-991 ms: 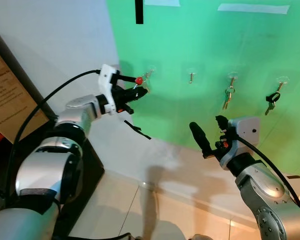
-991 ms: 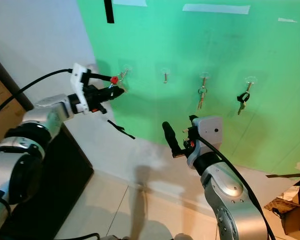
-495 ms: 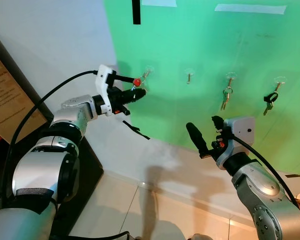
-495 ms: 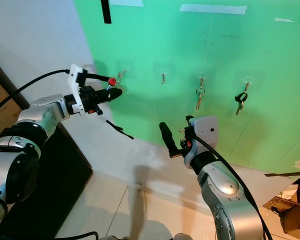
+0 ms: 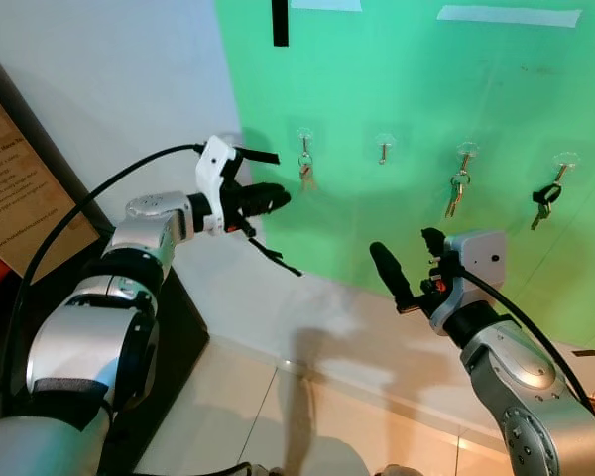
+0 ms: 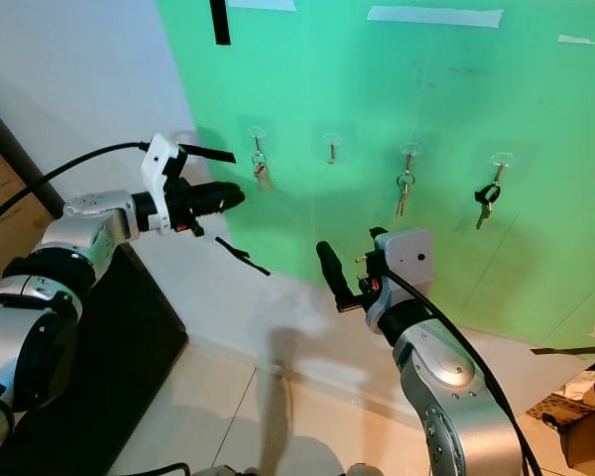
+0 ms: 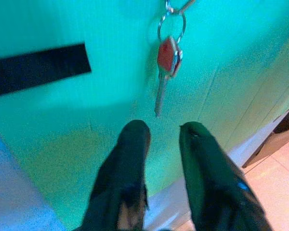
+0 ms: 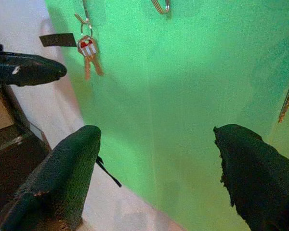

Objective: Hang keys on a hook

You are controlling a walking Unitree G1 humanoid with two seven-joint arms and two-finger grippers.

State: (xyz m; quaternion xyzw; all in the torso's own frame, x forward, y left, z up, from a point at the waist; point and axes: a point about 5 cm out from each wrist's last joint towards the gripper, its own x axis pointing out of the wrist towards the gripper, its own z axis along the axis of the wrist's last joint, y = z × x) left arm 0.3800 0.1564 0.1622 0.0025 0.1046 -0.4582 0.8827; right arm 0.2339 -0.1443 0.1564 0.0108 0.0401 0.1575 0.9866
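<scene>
My left gripper (image 7: pixel 161 132) has its two fingers (image 7: pixel 130 144) a little apart with nothing between them, tips just below and clear of the red-headed keys (image 7: pixel 166 55). Those keys hang by their ring from the leftmost hook (image 5: pixel 303 139) on the green wall (image 5: pixel 426 89). My right gripper (image 8: pixel 156 139) is spread wide and empty, held lower, well apart from the hooks. Two other key sets (image 5: pixel 457 191) hang further right
</scene>
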